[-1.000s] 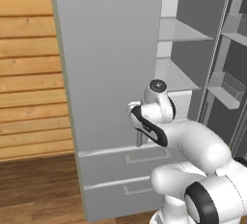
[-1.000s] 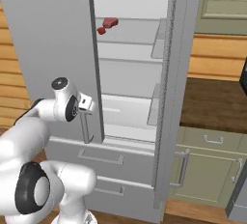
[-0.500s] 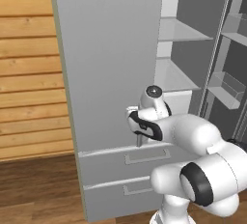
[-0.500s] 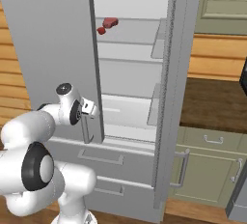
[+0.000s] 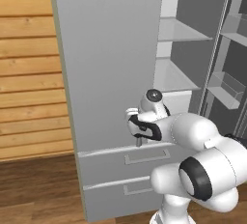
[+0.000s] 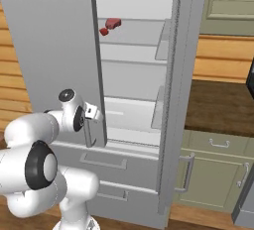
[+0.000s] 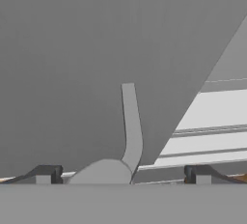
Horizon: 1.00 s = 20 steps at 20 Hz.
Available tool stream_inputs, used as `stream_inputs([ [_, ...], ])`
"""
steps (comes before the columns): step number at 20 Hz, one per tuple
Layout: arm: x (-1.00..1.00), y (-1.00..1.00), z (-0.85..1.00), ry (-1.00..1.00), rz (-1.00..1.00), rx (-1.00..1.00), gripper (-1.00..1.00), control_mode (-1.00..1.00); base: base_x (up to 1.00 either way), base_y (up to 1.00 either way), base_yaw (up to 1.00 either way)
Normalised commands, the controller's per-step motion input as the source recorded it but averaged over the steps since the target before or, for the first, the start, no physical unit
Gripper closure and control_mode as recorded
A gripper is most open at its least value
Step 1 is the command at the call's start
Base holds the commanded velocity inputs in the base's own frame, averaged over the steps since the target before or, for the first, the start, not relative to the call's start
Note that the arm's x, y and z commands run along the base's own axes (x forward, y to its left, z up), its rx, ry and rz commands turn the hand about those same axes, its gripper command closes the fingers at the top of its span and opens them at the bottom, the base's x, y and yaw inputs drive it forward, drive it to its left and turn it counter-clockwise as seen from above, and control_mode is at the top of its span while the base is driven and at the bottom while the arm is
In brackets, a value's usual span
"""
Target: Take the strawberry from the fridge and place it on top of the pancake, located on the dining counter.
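The fridge stood with one door swung open, its slim handle rising between the pincer's tips. The pincer gaped at its widest, gripping nothing, low by the door's edge. The strawberry sat on an upper shelf inside.

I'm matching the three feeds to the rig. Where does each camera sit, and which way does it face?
Left base view: behind-left, facing the fridge door; arm at lower right.
Right base view: behind-right, facing the shelves and the strawberry; arm at lower left.
Hand view: on the hand, facing the door handle; open gripper at bottom.
Both base views share the fridge.
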Motion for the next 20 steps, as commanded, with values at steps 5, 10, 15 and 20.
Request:
stream_inputs([
  [5, 0.19, 0.04, -0.04, -0.02, -0.02, 0.0, -1.0, -1.0, 0.0, 0.0, 0.0],
  [10, 0.14, 0.07, -0.07, -0.05, -0.01, 0.0, 1.0, -1.0, 0.0, 0.0, 0.0],
  [15, -0.13, 0.01, 0.0, -0.06, -0.09, 0.0, 1.0, -1.0, 0.0, 0.0, 0.0],
  [20, -0.48, 0.34, 0.0, 0.0, -0.18, 0.0, 1.0, -1.0, 0.0, 0.0, 0.0],
])
